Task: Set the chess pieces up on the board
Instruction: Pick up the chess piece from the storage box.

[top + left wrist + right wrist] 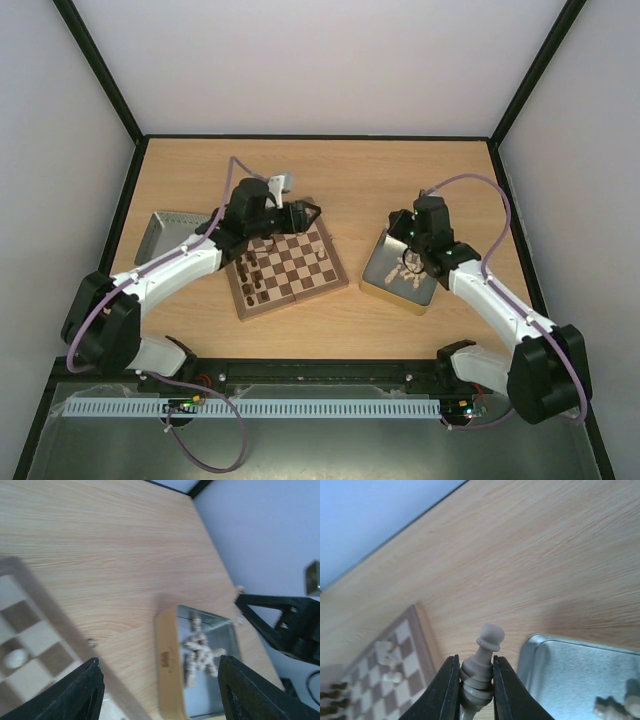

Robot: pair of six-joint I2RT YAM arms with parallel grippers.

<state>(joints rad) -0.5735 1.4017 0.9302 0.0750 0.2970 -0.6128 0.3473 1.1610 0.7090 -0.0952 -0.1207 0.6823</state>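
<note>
Top view: one board [290,265], left tin [165,232], right tin [385,285]; right gripper [410,262] over right tin, board off to its left, left gripper [305,213] nearer it
Left wrist: jaws apart, nothing between
Right wrist: clamped on one pale pawn [482,662], upright; two pale chess pieces [395,677] on board

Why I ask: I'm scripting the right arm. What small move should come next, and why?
Probably swing the right end effector left toward the board. It is shut on a pale chess piece beside the tin, and few pale pieces stand on the board.
</note>
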